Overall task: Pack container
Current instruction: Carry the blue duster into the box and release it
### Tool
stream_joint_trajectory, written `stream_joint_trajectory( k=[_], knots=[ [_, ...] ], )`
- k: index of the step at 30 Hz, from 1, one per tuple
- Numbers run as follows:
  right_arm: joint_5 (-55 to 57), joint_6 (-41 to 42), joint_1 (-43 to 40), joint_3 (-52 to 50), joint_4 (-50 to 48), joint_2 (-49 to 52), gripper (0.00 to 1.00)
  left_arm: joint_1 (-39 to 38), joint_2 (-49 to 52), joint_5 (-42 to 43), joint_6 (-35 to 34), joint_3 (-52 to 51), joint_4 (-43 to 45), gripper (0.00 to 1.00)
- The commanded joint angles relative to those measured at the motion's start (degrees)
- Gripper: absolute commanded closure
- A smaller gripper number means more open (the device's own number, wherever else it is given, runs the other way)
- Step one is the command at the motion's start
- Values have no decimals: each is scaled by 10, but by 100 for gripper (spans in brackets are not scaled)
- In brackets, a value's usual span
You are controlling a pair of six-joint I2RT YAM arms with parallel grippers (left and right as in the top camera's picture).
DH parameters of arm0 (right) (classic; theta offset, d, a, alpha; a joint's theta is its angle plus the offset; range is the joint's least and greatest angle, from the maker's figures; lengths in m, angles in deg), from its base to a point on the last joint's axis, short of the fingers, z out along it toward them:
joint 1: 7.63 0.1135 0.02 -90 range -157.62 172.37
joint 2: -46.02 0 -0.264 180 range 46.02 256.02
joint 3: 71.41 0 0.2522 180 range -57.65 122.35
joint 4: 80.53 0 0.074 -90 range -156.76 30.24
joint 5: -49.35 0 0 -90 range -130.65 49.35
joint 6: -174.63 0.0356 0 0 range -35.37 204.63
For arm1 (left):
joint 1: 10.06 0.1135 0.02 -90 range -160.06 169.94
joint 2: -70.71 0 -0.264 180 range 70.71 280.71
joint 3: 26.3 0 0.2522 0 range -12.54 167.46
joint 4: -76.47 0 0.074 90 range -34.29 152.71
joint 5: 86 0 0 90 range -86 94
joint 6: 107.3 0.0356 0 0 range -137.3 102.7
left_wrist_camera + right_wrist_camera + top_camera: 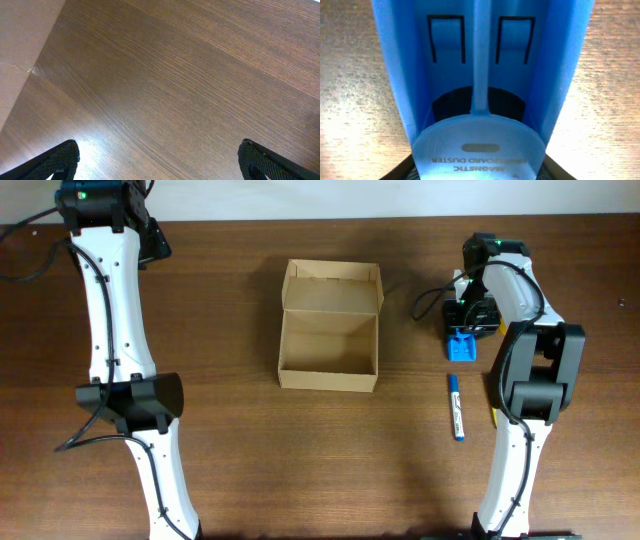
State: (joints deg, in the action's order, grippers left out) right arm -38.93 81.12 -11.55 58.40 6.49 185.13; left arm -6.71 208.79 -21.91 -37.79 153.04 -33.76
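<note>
Table (230, 430): dark wood grain, carrying all items.

Left arm (110, 310): runs along the table's left side to the far left corner. Left gripper (162, 161): hovers over bare wood in the wrist view with its fingertips (60, 160) set wide apart and nothing between them.

Right arm (530, 370): folded at the right side of the table.

Container (328, 380): sits at mid-table between the two arms, open at the top, with its flap lid standing back on the far side. It is well apart from both grippers, to the left of the right one.

Right gripper (463, 328): set on a blue duster (480, 75), which fills the wrist view. Dark fingers flank it low on either side; I cannot tell whether they clamp it.

Marker (455, 406): white with a blue cap, lying just beside the duster on the near side, touching neither it nor the container.
</note>
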Motion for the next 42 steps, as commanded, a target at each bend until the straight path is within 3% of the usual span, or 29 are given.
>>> stream_joint_trajectory(
  k=[1,10,26,34,38,42],
  knots=[
    [3,-1,2,5,4,8,52,2,-25,2,9,9,-2,0],
    [-14,10,1,26,18,4,52,2,-25,2,9,9,-2,0],
    [-17,20,23,174,109,-100,54,2,-25,2,9,9,-2,0],
    [-15,-9,124,184,138,-191,53,2,-25,2,9,9,-2,1],
    [-10,-79,206,184,137,-214,46,2,-25,2,9,9,-2,0],
    [-10,-145,268,184,138,-210,46,2,-25,2,9,9,-2,0]
  ],
)
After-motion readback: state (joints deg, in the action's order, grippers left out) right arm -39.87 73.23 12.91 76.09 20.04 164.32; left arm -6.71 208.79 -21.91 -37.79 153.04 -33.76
